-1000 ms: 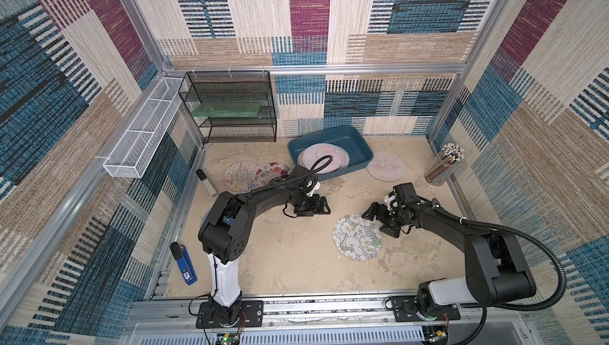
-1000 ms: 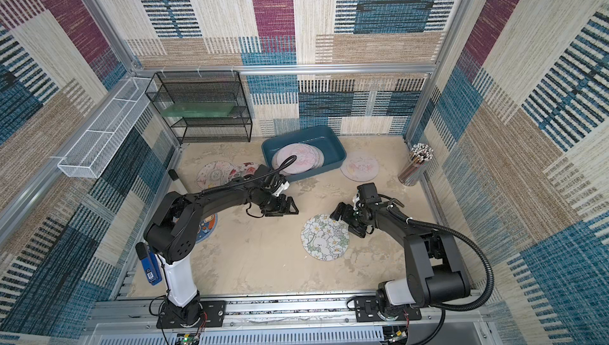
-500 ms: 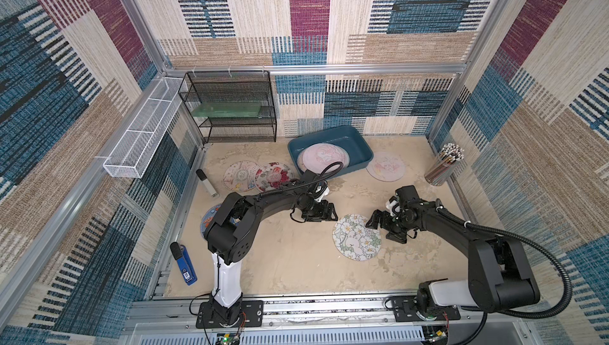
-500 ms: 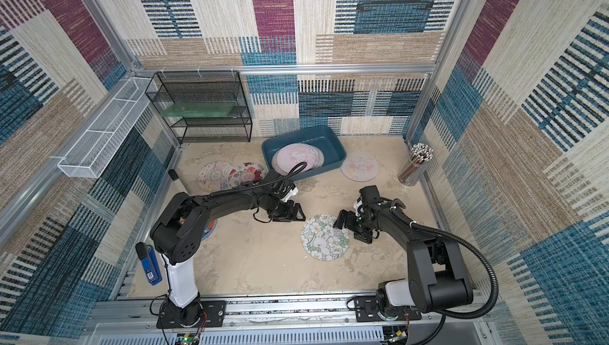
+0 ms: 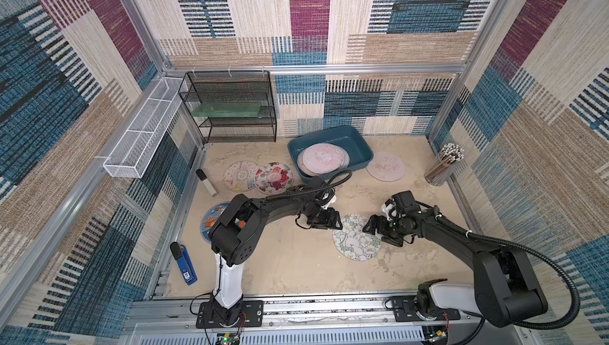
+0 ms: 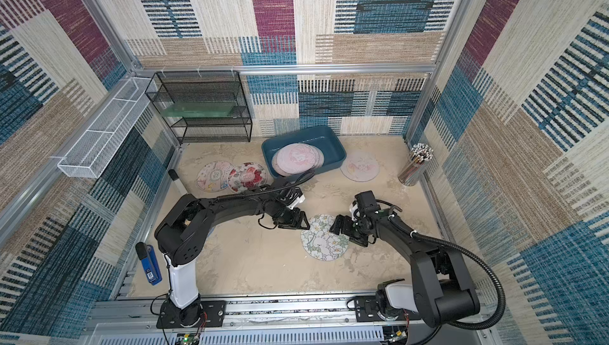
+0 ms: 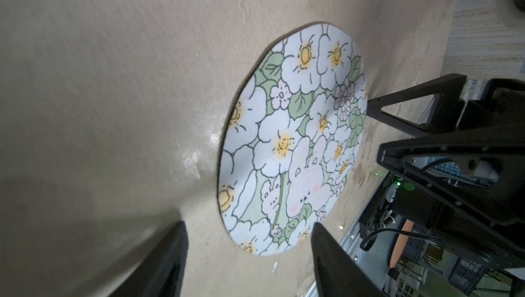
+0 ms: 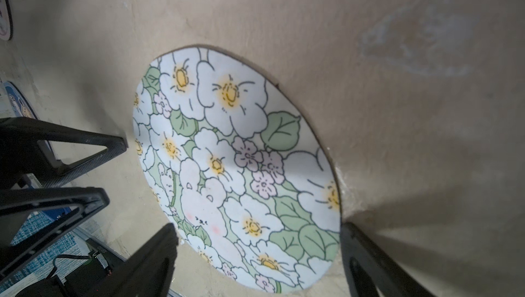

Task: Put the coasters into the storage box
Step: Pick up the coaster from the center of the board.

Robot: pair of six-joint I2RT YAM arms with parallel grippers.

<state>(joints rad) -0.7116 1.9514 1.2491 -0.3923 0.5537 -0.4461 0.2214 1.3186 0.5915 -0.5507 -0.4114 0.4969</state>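
A coaster (image 5: 356, 241) printed with white flowers and bunnies lies flat on the table, between my two grippers. My left gripper (image 5: 336, 223) is at its left edge and is open, and the left wrist view shows the coaster's (image 7: 295, 139) rim between the spread tips of that gripper (image 7: 248, 224). My right gripper (image 5: 375, 233) is at its right edge, also open, with the coaster's (image 8: 235, 167) rim lying between that gripper's (image 8: 258, 226) tips. The teal storage box (image 5: 359, 144) at the back holds several pink coasters (image 5: 324, 158). Neither gripper holds anything.
A pink coaster (image 5: 385, 166) lies right of the box and two more (image 5: 239, 175) (image 5: 273, 177) to its left. A dark blue one (image 5: 214, 218) shows partly under my left arm. A black wire rack (image 5: 230, 109), white mesh basket (image 5: 145, 129), pencil cup (image 5: 445, 165) and blue stapler (image 5: 184, 264) line the edges.
My left gripper has travelled from near the box back and right to the flowered coaster's edge, its jaws narrowing a little. My right gripper has shifted slightly back beside the coaster.
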